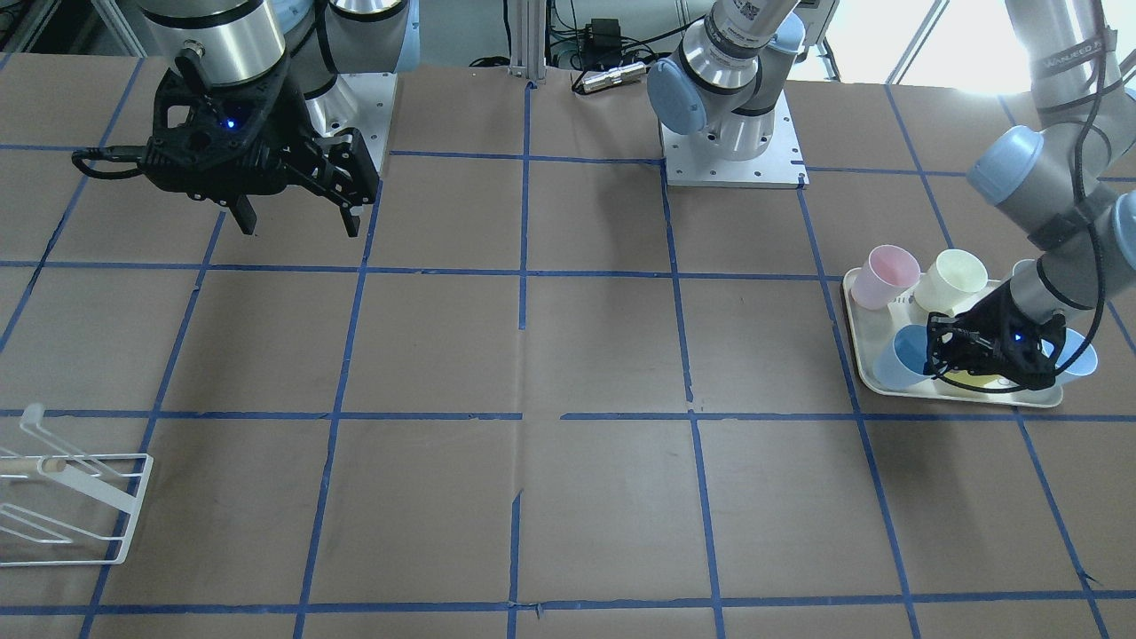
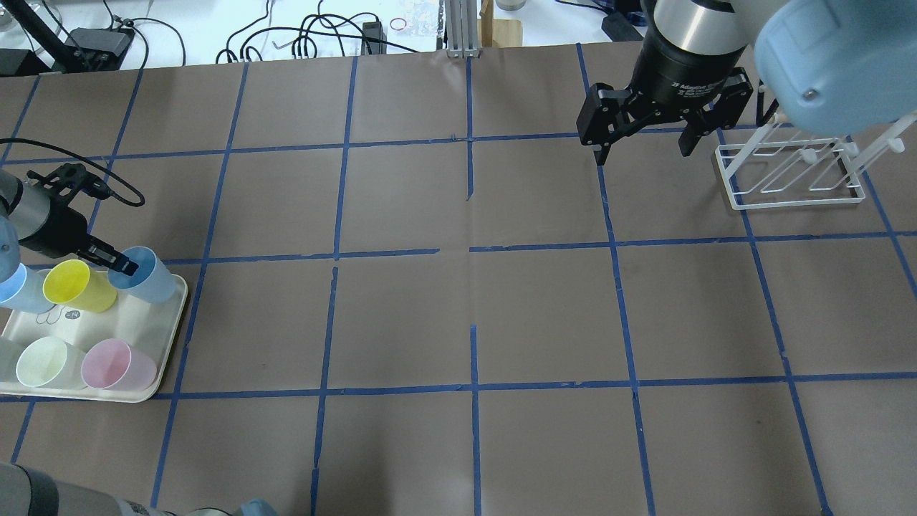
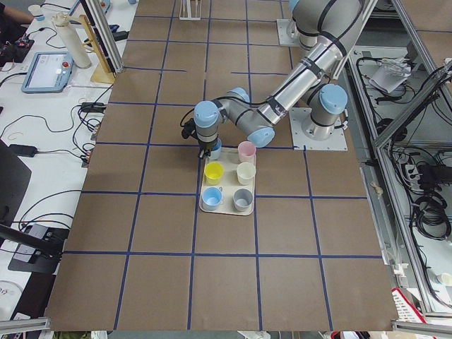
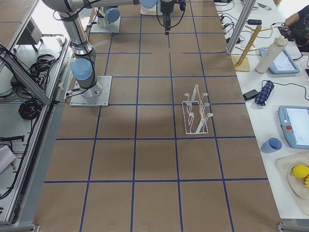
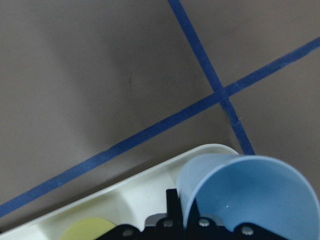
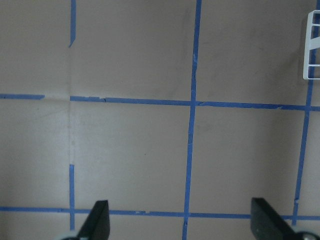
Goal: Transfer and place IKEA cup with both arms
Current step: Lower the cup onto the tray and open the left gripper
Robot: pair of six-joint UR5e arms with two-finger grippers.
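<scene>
The IKEA cup [image 2: 147,278], pale blue with a deeper blue inside, stands at the far corner of a cream tray [image 2: 136,322]; it also shows in the front view [image 1: 898,359] and fills the left wrist view [image 5: 250,200]. My left gripper [image 2: 118,264] is shut on its rim, one finger inside and one outside; the gripper also shows in the front view [image 1: 954,351]. My right gripper [image 2: 641,149] hangs open and empty above the table, next to the white rack [image 2: 788,172]. It also shows in the front view [image 1: 300,226] and in its own wrist view [image 6: 182,225].
On the tray also stand a yellow cup [image 2: 77,287], a paler sky-blue cup [image 2: 18,288], a pale green cup [image 2: 43,362] and a pink cup [image 2: 118,365]. The rack [image 1: 71,506] stands at the far side. Blue tape lines grid the brown table.
</scene>
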